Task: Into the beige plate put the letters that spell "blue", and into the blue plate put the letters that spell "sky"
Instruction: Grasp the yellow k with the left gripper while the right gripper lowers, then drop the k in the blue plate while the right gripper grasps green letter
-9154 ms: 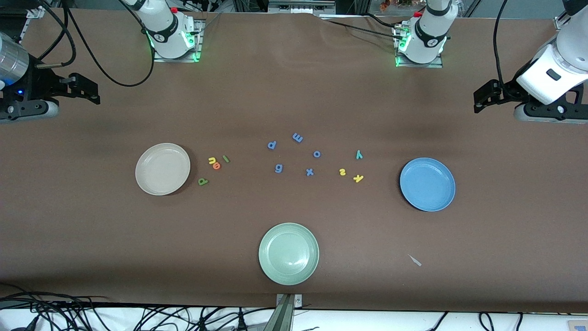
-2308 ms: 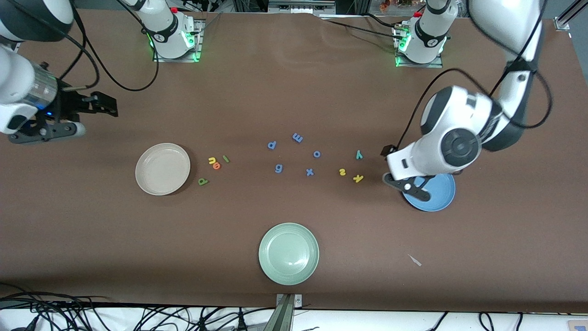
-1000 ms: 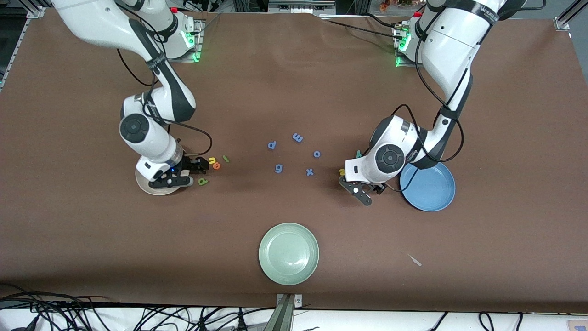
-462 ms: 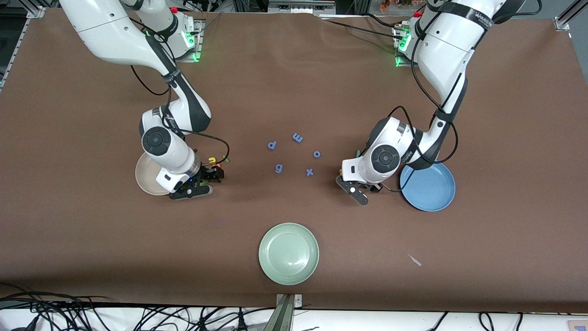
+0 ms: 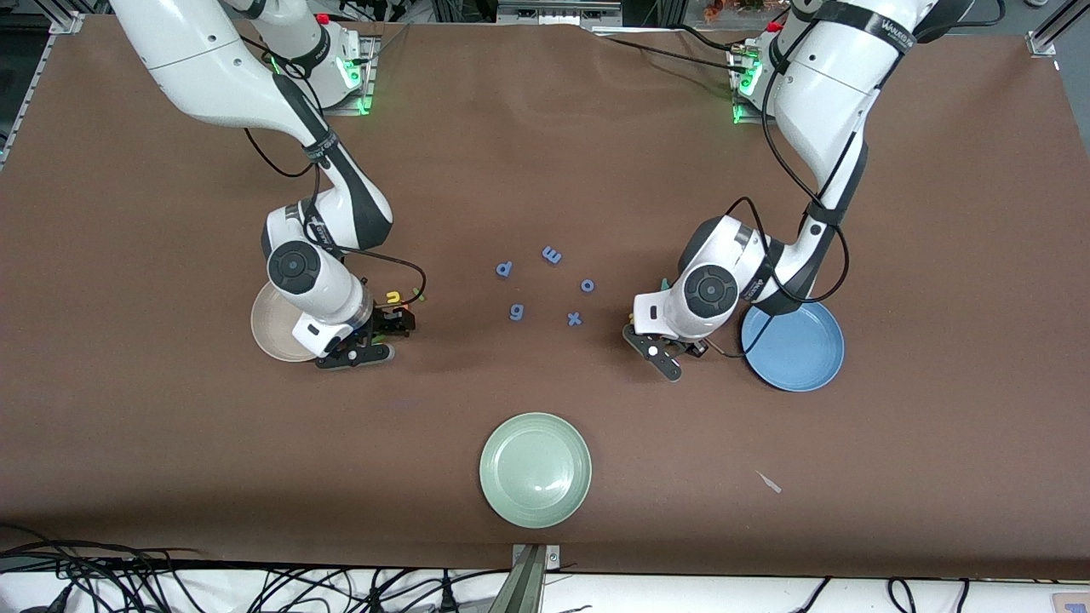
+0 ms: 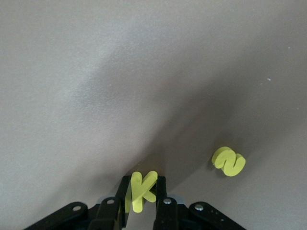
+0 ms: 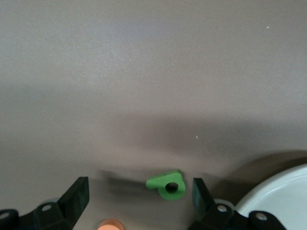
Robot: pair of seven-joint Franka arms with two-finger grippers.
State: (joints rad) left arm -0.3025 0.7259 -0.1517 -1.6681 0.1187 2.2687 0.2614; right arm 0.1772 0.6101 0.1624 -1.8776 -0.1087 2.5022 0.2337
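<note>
My left gripper is shut on the yellow k, just beside the blue plate. The yellow s lies on the table close by. The teal y peeks out beside the left wrist. My right gripper stands open, low over the table, with the dark green b between its fingers. The orange e lies just next to it. The beige plate is right beside that hand and half covered by it. The yellow u shows next to the right hand; the l is mostly hidden.
Several periwinkle letters lie scattered mid-table between the two hands. A pale green plate sits nearer the front camera, in the middle. A small pale scrap lies near the front edge toward the left arm's end.
The left gripper's fingers have closed on the yellow k. The right hand has moved off the beige plate and settled over the green b, still open.
</note>
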